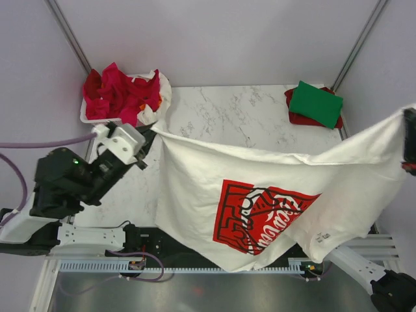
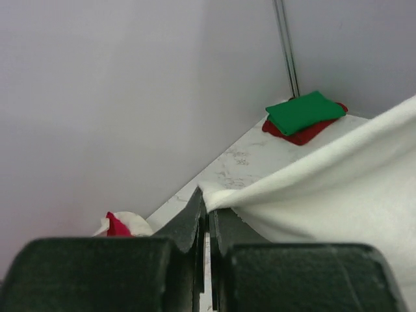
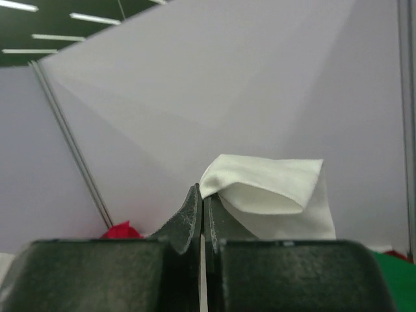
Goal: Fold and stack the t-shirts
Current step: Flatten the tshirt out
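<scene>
A large white t-shirt (image 1: pixel 273 188) with a red print (image 1: pixel 260 214) hangs stretched in the air between both arms, above the table. My left gripper (image 1: pixel 153 130) is shut on its left corner, also seen in the left wrist view (image 2: pixel 207 203) with the white cloth (image 2: pixel 325 188) running off right. My right gripper (image 1: pixel 408 140) at the far right edge is shut on the other corner, raised high; the right wrist view (image 3: pixel 203 194) shows a cloth fold (image 3: pixel 266 185) pinched at the tips. A folded green shirt (image 1: pixel 316 103) lies on a folded red one (image 1: pixel 300 118) at the back right.
A white basket (image 1: pixel 91 116) at the back left holds crumpled red shirts (image 1: pixel 120 94) and a white one (image 1: pixel 159 97). The marble table (image 1: pixel 240 117) lies under the hanging shirt. Grey walls and metal corner posts close in the sides.
</scene>
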Controlling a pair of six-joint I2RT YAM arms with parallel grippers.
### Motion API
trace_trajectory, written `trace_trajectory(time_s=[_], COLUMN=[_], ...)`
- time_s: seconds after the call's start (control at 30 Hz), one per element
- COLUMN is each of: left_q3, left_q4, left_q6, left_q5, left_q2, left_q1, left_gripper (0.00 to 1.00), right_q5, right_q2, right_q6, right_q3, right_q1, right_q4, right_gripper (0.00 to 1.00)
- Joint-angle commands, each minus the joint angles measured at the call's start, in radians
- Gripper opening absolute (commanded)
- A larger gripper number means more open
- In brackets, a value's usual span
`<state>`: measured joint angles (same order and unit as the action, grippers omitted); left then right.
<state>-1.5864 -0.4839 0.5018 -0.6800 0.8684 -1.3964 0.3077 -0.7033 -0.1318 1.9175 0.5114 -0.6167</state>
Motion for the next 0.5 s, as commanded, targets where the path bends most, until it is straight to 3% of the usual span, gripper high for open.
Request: trace_trajectory(time_s=[0.0,0.1,0.13,0.2,0.23,0.27,0.3,0.37,0.43,0.47], left_q3=[0.172,0.314,0.339,0.382,0.387,0.381,0.369,0.269,0.156,0.003], left_q4=[0.007,0.014,0.019,0.024,0.04,0.054,0.063,0.076,0.077,0.07], left_q6=[-0.084,-0.143,-0.158,-0.224,-0.248,-0.287,-0.301,-0.318,-0.318,-0.319], left_q5=[-0.036,-0.035,-0.008,0.175,0.263,0.43,0.488,0.601,0.625,0.643], left_q2=[-0.035,-0.017,-0.006,0.039,0.061,0.085,0.16,0.254,0.436,0.51], left_q1=[-0.001,0.034,0.107,0.238,0.413,0.501,0.648,0.753,0.862,0.894], left_gripper=[0.02,0.02,0.02,0.02,0.02,0.02,0.02,0.02,0.02,0.02], right_q5=[0.151,0.177,0.183,0.192,0.179,0.154,0.063,-0.13,-0.353,-0.427], right_q2=[-0.137,-0.226,-0.284,-0.346,-0.384,-0.471,-0.516,-0.678,-0.895,-0.98], right_q6=[-0.077,-0.092,-0.094,-0.1,-0.101,-0.104,-0.117,-0.181,-0.273,-0.307], right_q3=[-0.151,-0.202,-0.207,-0.193,-0.174,-0.144,-0.086,-0.01,0.177,0.268], right_q1=[0.039,0.038,0.036,0.039,0.026,0.006,-0.022,-0.202,-0.363,-0.408], right_q4=[-0.055,-0.058,-0.06,-0.055,-0.054,-0.063,-0.06,-0.063,-0.081,-0.086], right_gripper=[0.0,0.0,0.0,0.0,0.0,0.0,0.0,0.0,0.0,0.0])
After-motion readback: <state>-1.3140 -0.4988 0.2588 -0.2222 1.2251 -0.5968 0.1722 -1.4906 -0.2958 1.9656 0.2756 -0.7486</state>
